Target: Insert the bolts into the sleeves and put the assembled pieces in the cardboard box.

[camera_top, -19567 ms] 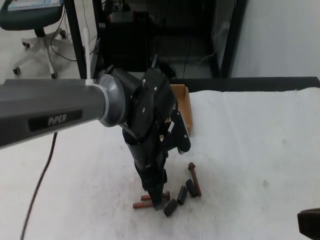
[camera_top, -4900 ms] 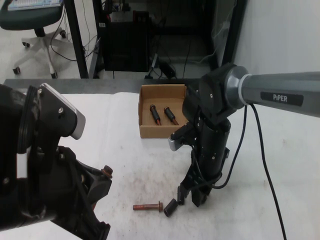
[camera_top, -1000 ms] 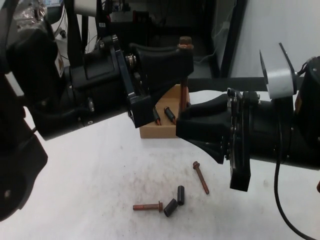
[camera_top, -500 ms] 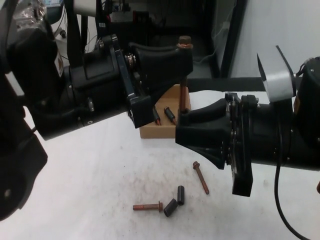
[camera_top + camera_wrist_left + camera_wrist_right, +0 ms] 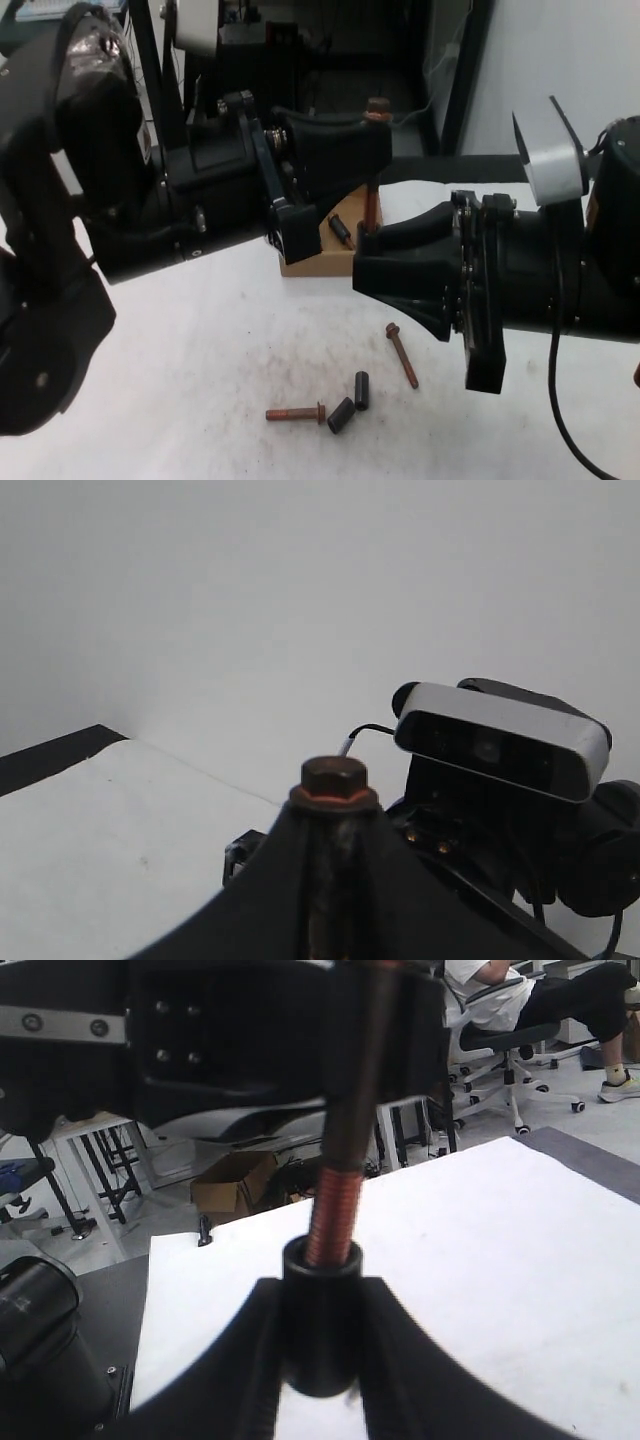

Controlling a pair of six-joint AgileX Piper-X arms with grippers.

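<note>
My left gripper [image 5: 372, 145] is shut on a rusty bolt [image 5: 372, 200], held upright with its hex head [image 5: 333, 780] on top, above the bench. Just below, my right gripper [image 5: 366, 240] is shut on a black sleeve [image 5: 320, 1330]. The bolt's threaded end [image 5: 333, 1215] is inside the sleeve's mouth. Behind them sits the cardboard box [image 5: 315, 264], largely hidden by the arms, with one assembled piece [image 5: 340, 228] showing inside. Two loose bolts [image 5: 402, 355] [image 5: 295, 412] and two loose sleeves [image 5: 361, 388] [image 5: 341, 414] lie on the white bench.
Both arms crowd the middle of the high view over the box. The white bench [image 5: 200, 350] is bare at the front left. The right arm's wrist camera [image 5: 500, 742] faces my left gripper at close range.
The left gripper has come down and slightly right with the bolt, bringing its threaded end into the sleeve. The right gripper has barely moved.
</note>
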